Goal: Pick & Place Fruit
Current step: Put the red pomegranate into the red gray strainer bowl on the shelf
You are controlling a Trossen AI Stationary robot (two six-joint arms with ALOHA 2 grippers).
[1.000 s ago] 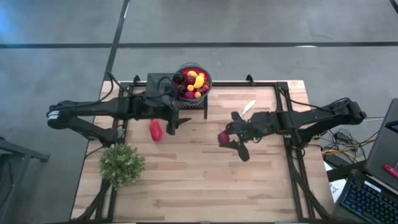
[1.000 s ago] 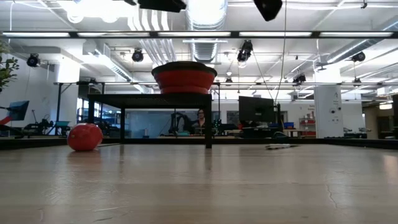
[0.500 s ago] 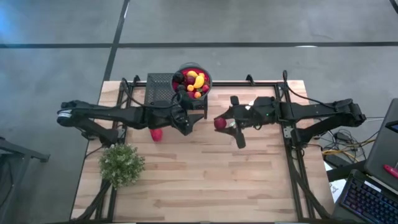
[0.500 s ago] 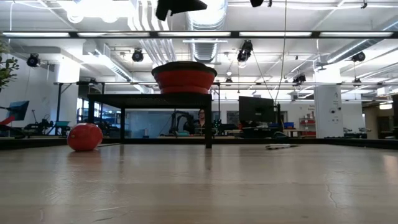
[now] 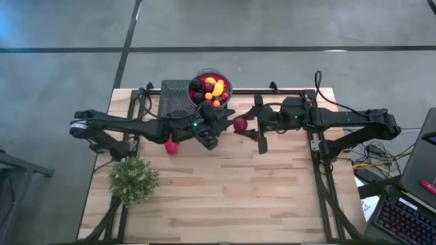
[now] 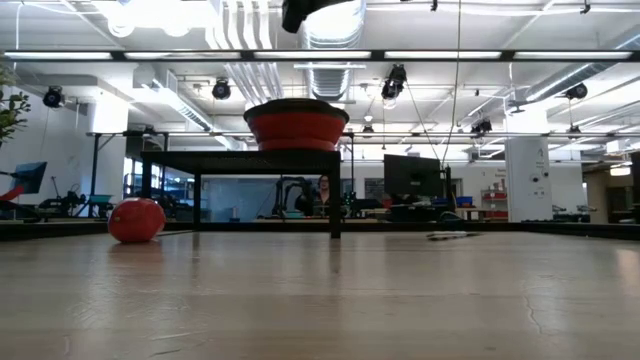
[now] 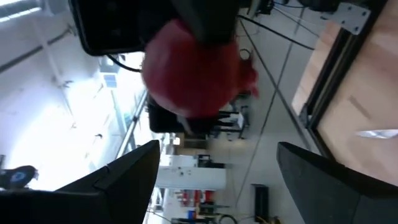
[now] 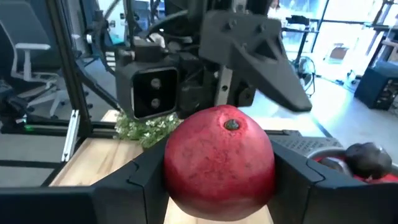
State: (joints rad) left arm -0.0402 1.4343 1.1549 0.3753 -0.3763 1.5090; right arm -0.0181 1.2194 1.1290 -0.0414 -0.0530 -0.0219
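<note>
My right gripper (image 5: 241, 125) is shut on a round red fruit (image 8: 219, 163) and holds it in the air over the table's middle, just in front of the bowl. My left gripper (image 5: 219, 124) faces it from the table's left. It is open, and the red fruit (image 7: 193, 68) stands ahead of its fingertips without touching them. A dark bowl (image 5: 211, 88) filled with several small red, yellow and orange fruits stands on a black rack (image 5: 178, 95) at the far edge. A larger red piece (image 5: 170, 145) lies on the tabletop. My right gripper pinches the fruit by two opposite sides (image 8: 171, 171) between its two fingers (image 8: 140, 177). The fingers come in level from the table's right. The fruit is lifted clear of the table, its small dark stem end (image 8: 231, 125) up.
A bushy green plant (image 5: 133, 178) stands near the table's left edge. A silver knife (image 7: 379, 132) lies on the wood to the right of the bowl. The near half of the wooden tabletop (image 5: 225, 197) is bare. A person sits far behind the table (image 6: 322, 190).
My right gripper has carried the red fruit up and toward the table's far-left, nearer the bowl. My left gripper has moved toward the table's right, away from the larger red piece, has rolled about its own axis and now faces the fruit.
</note>
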